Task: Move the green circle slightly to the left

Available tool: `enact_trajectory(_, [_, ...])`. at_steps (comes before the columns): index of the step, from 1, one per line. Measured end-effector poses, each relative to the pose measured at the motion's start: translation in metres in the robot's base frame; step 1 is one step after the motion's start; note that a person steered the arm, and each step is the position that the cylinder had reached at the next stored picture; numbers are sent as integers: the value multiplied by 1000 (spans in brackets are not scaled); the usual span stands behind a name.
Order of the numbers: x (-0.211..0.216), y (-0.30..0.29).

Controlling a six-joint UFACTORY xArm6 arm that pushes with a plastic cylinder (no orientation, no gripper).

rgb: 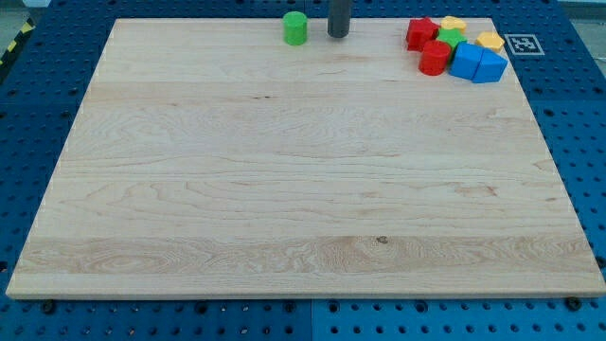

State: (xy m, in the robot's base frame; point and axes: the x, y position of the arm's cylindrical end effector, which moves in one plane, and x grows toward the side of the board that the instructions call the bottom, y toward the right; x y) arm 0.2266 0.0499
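The green circle (pixel 295 28) is a short green cylinder standing near the top edge of the wooden board (pixel 303 189), a little left of centre. My tip (pixel 338 35) is the lower end of a dark rod coming down from the view's top. It rests on the board just to the right of the green circle, with a small gap between them.
A cluster of blocks sits at the board's top right: a red block (pixel 420 33), a red cylinder (pixel 435 58), a green block (pixel 451 39), two yellow blocks (pixel 454 23) (pixel 490 41), and two blue blocks (pixel 467 61) (pixel 490 66). A blue pegboard (pixel 568 114) surrounds the board.
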Motion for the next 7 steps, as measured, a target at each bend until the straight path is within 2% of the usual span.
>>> enact_trajectory(2, [-1, -4])
enact_trajectory(7, [-1, -79])
